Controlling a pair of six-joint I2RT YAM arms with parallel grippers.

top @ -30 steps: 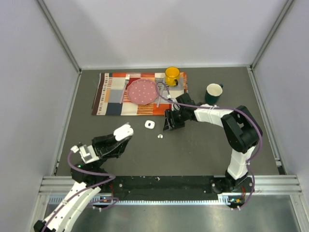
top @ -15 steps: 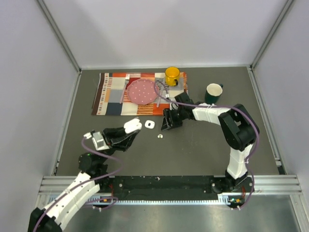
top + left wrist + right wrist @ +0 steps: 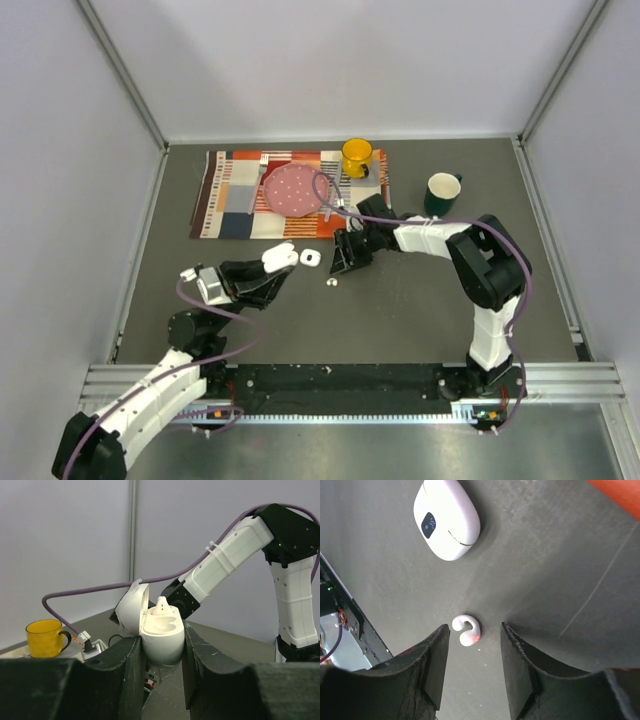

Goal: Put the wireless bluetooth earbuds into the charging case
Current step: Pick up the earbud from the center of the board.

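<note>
The left gripper (image 3: 161, 647) is shut tight on the open charging case (image 3: 162, 627). The right gripper (image 3: 474, 627) hangs half open just short of a loose earbud (image 3: 465, 631) on the table (image 3: 545, 555). It should go forward and down and pinch softly.

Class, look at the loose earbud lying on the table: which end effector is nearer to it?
Right. The right end effector hovers just short of the loose earbud, its fingers open. The left end effector sits off to the left, gripping the open charging case.

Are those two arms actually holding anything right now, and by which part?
The left tool clamps an open white charging case by the sides of its lower half. The right tool holds nothing; it hangs open just short of a loose earbud.
</note>
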